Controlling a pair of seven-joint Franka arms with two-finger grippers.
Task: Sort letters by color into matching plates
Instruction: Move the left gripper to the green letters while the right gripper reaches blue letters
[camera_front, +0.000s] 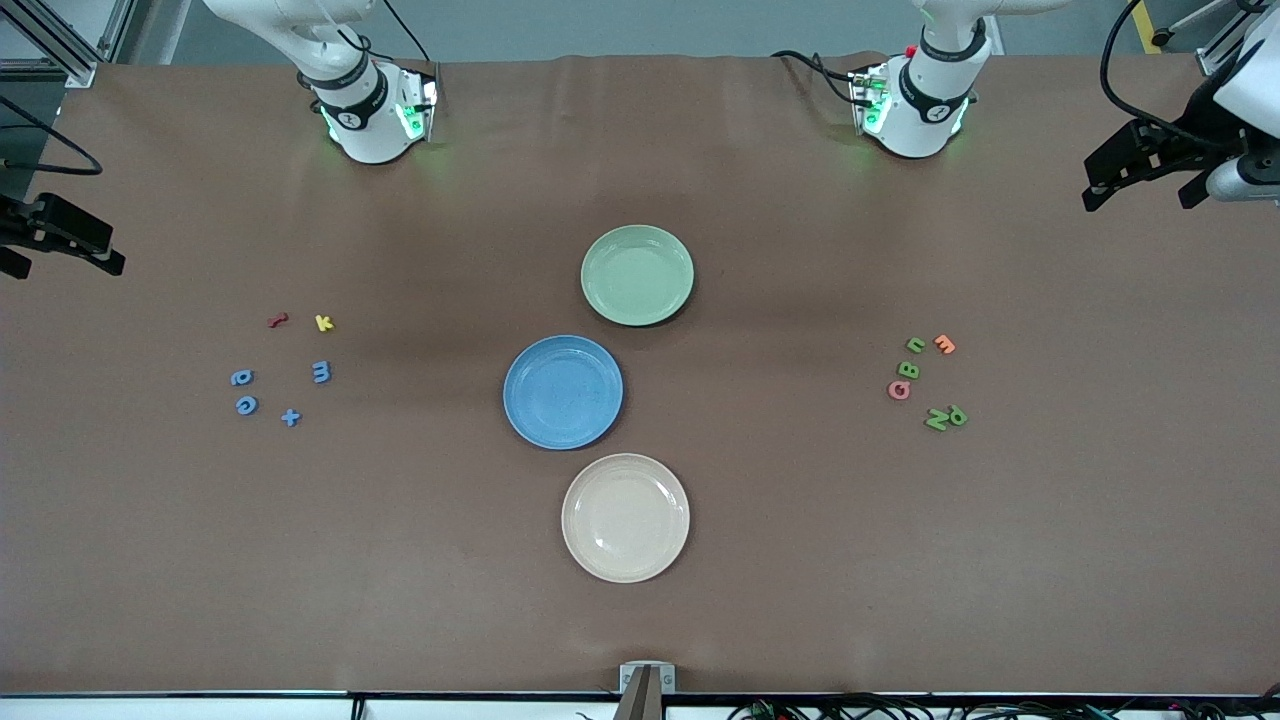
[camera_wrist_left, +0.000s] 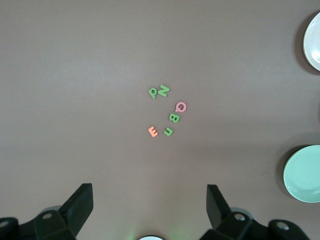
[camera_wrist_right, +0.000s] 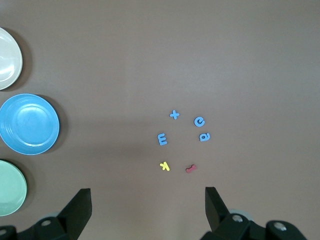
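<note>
Brown covering lies over the whole counter (camera_front: 200, 560). Three plates stand in a column at its middle: the green plate (camera_front: 637, 275) farthest from the front camera, the blue plate (camera_front: 563, 391) next, set a little toward the right arm's end, and the cream plate (camera_front: 625, 517) nearest the camera. All three hold nothing.

Toward the right arm's end lie the four blue letters: an m (camera_front: 321, 372), an a (camera_front: 242, 377), an e (camera_front: 246, 405) and a plus-shaped piece (camera_front: 290, 417), loosely spread and apart from one another. A red piece (camera_front: 278, 320) and a yellow k (camera_front: 323, 322) lie just farther from the camera than these.

Toward the left arm's end lie the four green letters: an n (camera_front: 915, 345), a B (camera_front: 908, 370), and an N (camera_front: 936, 420) touching an R (camera_front: 957, 415). An orange letter (camera_front: 944, 344) sits beside the n, and a pink Q (camera_front: 899, 390) just beside the B.

Both arms wait raised at the counter's ends. The left gripper (camera_wrist_left: 150, 205) hangs high over the counter with the green cluster in its wrist view, fingers (camera_wrist_left: 80, 202) spread wide apart and holding nothing. The right gripper (camera_wrist_right: 148, 207) hangs likewise over the counter by the blue cluster, fingers (camera_wrist_right: 216, 205) wide apart and bare.
</note>
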